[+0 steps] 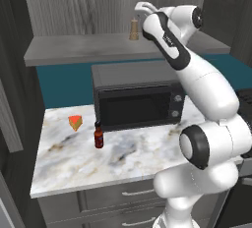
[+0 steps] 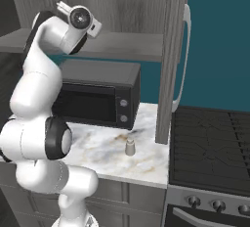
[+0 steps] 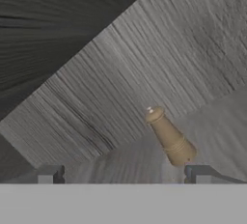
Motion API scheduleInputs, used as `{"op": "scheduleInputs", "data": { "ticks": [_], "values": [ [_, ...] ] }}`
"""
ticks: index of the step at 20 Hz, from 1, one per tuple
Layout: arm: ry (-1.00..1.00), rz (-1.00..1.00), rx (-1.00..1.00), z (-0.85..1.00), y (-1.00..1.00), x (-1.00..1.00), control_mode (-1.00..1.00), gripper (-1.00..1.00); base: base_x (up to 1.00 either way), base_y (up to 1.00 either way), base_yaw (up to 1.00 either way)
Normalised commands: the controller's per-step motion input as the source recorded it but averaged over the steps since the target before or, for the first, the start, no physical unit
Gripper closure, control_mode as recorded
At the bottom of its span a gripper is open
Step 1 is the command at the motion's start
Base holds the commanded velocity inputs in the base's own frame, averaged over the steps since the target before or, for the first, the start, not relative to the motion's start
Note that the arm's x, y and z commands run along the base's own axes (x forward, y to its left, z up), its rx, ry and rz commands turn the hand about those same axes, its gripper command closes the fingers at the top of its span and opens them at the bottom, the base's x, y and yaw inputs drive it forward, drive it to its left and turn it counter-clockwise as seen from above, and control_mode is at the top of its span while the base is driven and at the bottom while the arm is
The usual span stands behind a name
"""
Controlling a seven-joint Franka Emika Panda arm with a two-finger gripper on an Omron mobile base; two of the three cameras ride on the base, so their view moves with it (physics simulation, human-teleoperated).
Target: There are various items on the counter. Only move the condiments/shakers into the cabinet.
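Gripper (image 3: 123, 174) wide open, empty, up at the cabinet (image 1: 74, 47) shelf.

Tan shaker (image 3: 170, 137) stands upright on the shelf board, just ahead of the spread finger tips (image 3: 198, 172), nearer the right one, not touched; left base view shows it beside the wrist. Sauce bottle (image 1: 99, 136) upright on the counter (image 1: 59, 173), in front of the black microwave (image 1: 138, 97), orange food wedge (image 1: 75, 122) nearby. Pale shaker (image 2: 130, 147) on the counter's right end, near the stove (image 2: 210, 147).
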Motion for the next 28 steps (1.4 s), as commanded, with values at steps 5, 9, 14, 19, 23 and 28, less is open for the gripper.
{"op": "scheduleInputs", "data": {
  "ticks": [5,9,14,19,23,28],
  "values": [
    [0.0,0.0,-0.04,0.24,0.03,-1.0,-1.0,-1.0,0.0,0.0,0.0],
    [0.26,0.0,-0.15,0.26,0.13,-1.0,-1.0,-1.0,0.0,0.0,0.0],
    [0.44,0.0,-0.17,0.17,0.22,-0.97,-1.0,-1.0,0.0,0.0,0.0],
    [0.42,0.0,-0.17,0.03,0.27,-0.89,-1.0,-1.0,0.0,0.0,0.0],
    [0.29,0.0,-0.21,-0.19,0.48,-0.86,-1.0,-1.0,0.0,0.0,0.0],
    [0.14,0.03,-0.13,-0.55,0.4,-0.57,-1.0,-1.0,0.0,0.0,0.0]
  ]
}}
